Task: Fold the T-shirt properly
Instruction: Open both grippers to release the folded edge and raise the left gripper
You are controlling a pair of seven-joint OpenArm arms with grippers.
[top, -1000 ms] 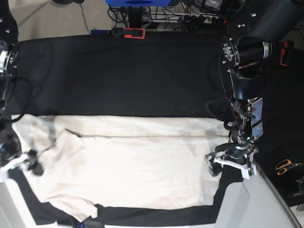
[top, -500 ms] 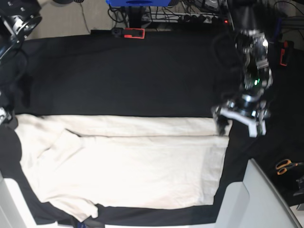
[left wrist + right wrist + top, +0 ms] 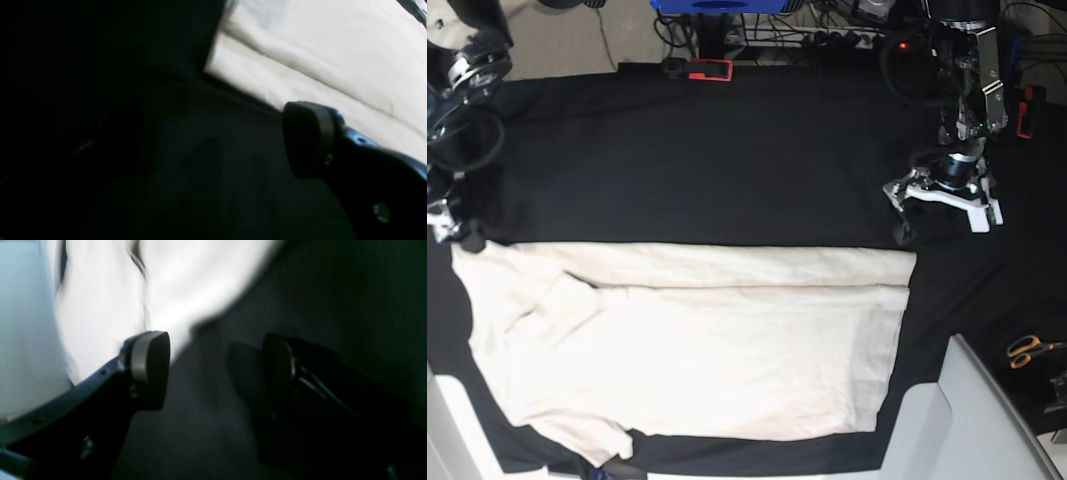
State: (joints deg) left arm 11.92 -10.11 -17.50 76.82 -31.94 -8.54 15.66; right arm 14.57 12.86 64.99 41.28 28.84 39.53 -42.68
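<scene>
The cream T-shirt [image 3: 707,340] lies flat on the black cloth, with a long strip folded over along its far edge. My left gripper [image 3: 944,205] hangs open just beyond the shirt's far right corner, holding nothing. In the left wrist view one dark fingertip [image 3: 308,138] shows over black cloth, with the T-shirt [image 3: 317,50] to its upper right. My right gripper [image 3: 447,228] sits at the left edge by the shirt's far left corner. In the right wrist view the right gripper [image 3: 213,373] is open and empty over black cloth, the T-shirt [image 3: 100,306] behind it.
Black cloth [image 3: 727,150] covers the table. Orange-handled scissors [image 3: 1027,350] lie at the right edge. A pale grey panel [image 3: 967,420] rises at the lower right. A red and black object [image 3: 702,68] and cables sit along the far edge.
Both grippers have moved from the shirt's left and right sides to its far edge. The left sleeve area is still creased, as it was a second ago.
</scene>
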